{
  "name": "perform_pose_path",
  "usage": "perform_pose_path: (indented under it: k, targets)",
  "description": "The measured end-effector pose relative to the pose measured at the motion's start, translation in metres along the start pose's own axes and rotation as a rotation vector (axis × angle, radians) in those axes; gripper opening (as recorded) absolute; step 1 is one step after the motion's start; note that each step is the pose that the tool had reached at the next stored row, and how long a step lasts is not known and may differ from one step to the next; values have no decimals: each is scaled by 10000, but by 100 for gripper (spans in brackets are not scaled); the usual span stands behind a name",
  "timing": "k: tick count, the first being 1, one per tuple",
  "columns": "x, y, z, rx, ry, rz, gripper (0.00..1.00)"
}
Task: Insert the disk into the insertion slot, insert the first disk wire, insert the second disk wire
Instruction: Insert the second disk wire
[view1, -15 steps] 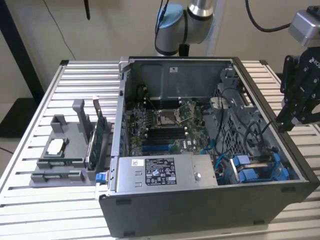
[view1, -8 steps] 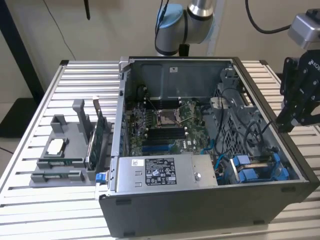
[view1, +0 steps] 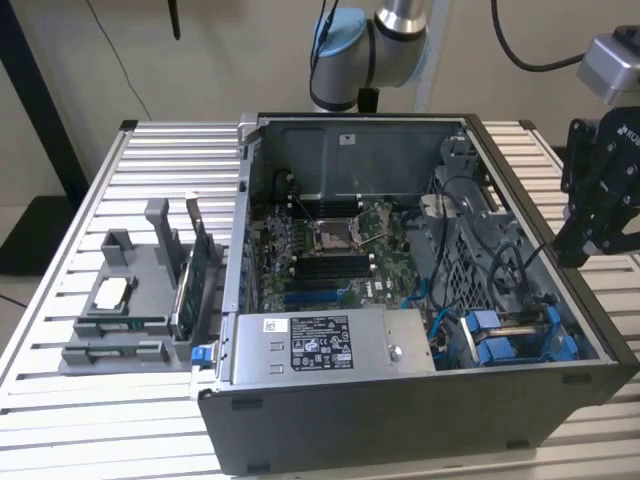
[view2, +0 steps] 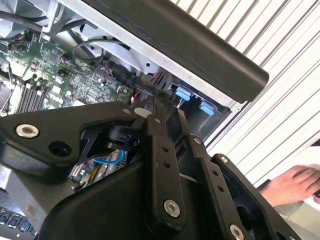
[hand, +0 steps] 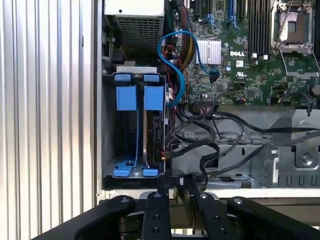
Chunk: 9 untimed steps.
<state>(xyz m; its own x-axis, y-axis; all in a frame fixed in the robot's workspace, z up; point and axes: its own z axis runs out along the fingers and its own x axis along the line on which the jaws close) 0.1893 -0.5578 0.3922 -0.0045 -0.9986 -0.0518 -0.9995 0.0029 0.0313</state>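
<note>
Hidden/unclear: the disk (hand: 152, 135) is seen edge-on only, seated in the drive bay (hand: 107, 125) at the case (view1: 400, 420) corner next to the power supply box (view1: 320, 345), between the blue carrier tabs (hand: 154, 97). Its label is not readable from this angle. The cables (hand: 190, 114) are bunched just beside the disk's end, and whether any is plugged into it cannot be made out. The arm (view1: 385, 30) is cut off by the upper frame edge in the exterior view.

Pose: the claw (hand: 176, 181) is positioned outside the case, above the rim of its side wall, over the desk (view1: 160, 160) edge at the exterior view's right. It is aimed into the bay. Its fingers (view2: 162, 140) are set close, with a narrow gap seen between them, and a black cable's connector end is seen pinched there.

A person's hand (view2: 290, 186) is laid on the desk beyond the case and is cropped by the frame in the second wrist view.
</note>
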Motion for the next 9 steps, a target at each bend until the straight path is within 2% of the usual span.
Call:
perform_pose_path:
  k: [3, 9]
  targets:
    - [-4, -6, 1, -2, -12, -22, 27]
    - [-10, -11, -20, -67, -12, -45, 27]
